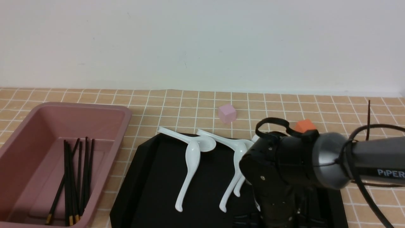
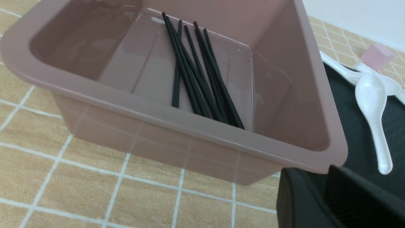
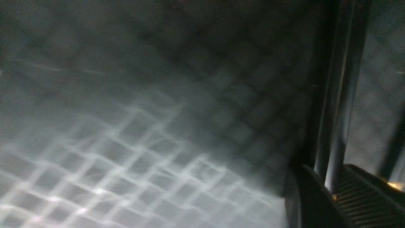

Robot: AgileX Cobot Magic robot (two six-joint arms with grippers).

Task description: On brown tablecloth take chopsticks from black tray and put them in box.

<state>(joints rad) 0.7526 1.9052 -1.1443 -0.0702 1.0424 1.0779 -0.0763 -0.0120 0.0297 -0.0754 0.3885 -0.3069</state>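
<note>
The pink box (image 1: 121,123) stands at the left on the brown tablecloth (image 1: 177,101) with several chopsticks (image 1: 73,177) lying in it. They also show in the left wrist view (image 2: 196,72). The black tray (image 1: 158,177) lies beside it. My right arm (image 1: 284,164) hangs over the tray's right part, with its fingers hidden at the bottom of the front view. In the right wrist view my right gripper (image 3: 329,179) is shut on two chopsticks (image 3: 340,104) just above the glossy tray (image 3: 126,142). A third stick's gold end (image 3: 395,185) lies beside it. My left gripper (image 2: 316,171) is partly open and empty, next to the box's near corner (image 2: 329,158).
Several white spoons (image 1: 191,164) lie on the tray, and three show in the left wrist view (image 2: 373,104). A small pink cube (image 1: 227,113) and an orange block (image 1: 304,125) sit on the cloth behind the tray. A white wall closes the back.
</note>
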